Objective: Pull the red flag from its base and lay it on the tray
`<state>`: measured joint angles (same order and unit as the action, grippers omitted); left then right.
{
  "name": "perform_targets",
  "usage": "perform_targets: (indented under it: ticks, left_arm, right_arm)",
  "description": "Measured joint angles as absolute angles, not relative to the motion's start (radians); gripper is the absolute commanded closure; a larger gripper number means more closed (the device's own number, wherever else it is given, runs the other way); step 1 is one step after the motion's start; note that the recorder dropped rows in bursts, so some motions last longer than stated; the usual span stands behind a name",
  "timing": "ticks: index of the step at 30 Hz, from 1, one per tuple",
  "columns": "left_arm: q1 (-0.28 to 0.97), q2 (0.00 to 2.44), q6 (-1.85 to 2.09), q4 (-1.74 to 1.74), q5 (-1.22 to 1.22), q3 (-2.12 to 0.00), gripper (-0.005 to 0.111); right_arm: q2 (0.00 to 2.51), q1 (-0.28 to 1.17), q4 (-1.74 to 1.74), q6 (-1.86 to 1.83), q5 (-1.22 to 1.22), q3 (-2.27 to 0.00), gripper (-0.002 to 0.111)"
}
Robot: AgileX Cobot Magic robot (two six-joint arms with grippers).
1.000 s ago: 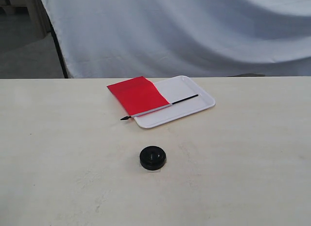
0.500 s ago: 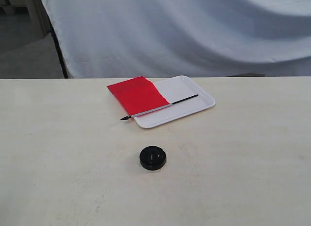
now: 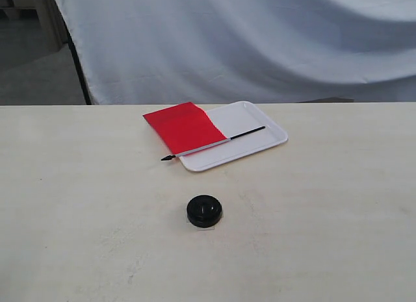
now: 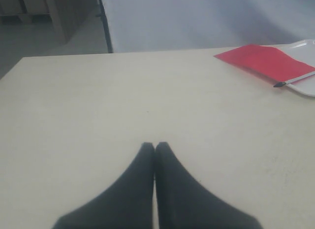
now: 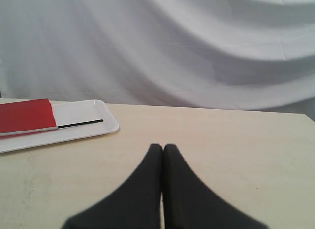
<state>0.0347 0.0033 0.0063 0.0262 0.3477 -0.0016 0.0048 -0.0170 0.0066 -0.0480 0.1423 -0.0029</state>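
Pale table (image 3: pixel 338 211) with a white sheet (image 3: pixel 260 42) hung behind. Exterior view: the red flag (image 3: pixel 185 126) lies flat, pole across the white tray (image 3: pixel 263 136), cloth hanging over its edge, and the black base (image 3: pixel 204 211) sits apart from both. Left wrist: left gripper (image 4: pixel 155 146) is pressed together, flag far ahead of it. Right wrist: right gripper (image 5: pixel 163 147) is closed up too, tray well ahead.

Exterior high, wrists low; all see tray (image 3: pixel 260 145)

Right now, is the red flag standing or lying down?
Lying down: red cloth flag rests on the white plastic tray, apart from its round black base.
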Motion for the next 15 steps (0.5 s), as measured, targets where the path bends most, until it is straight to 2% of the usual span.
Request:
perform_targets:
  ticks: [15]
  left_arm:
    - [0.035,0.003,0.006,0.026,0.348,-0.002,0.107]
  right_arm:
    - [0.005,-0.017,0.007,-0.042,0.142,-0.003,0.109]
